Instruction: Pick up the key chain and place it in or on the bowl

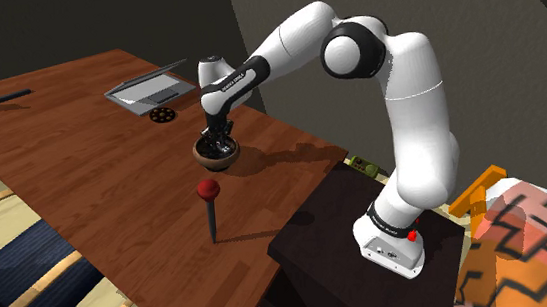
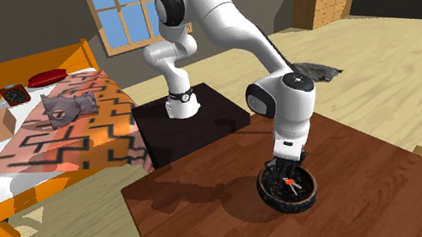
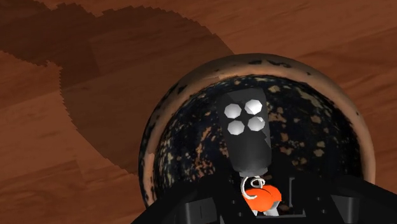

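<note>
A dark speckled bowl [image 1: 218,161] with a brown rim stands on the wooden table [image 1: 92,162]. My gripper [image 1: 218,140] reaches down into it from above. In the wrist view the gripper [image 3: 261,211] is shut on the key chain [image 3: 249,137], clasping its orange tag. The black fob with its silver buttons hangs from a ring over the inside of the bowl [image 3: 159,127]. In the second exterior view the gripper [image 2: 285,169] sits just inside the bowl [image 2: 267,196], and the key chain [image 2: 292,183] shows as an orange speck within it.
A thin dark stick with a red knob [image 1: 208,193] stands upright on the table in front of the bowl. A grey laptop [image 1: 151,87] and a small round dark disc [image 1: 162,114] lie behind it. Beyond the stand is a bed [image 2: 73,135].
</note>
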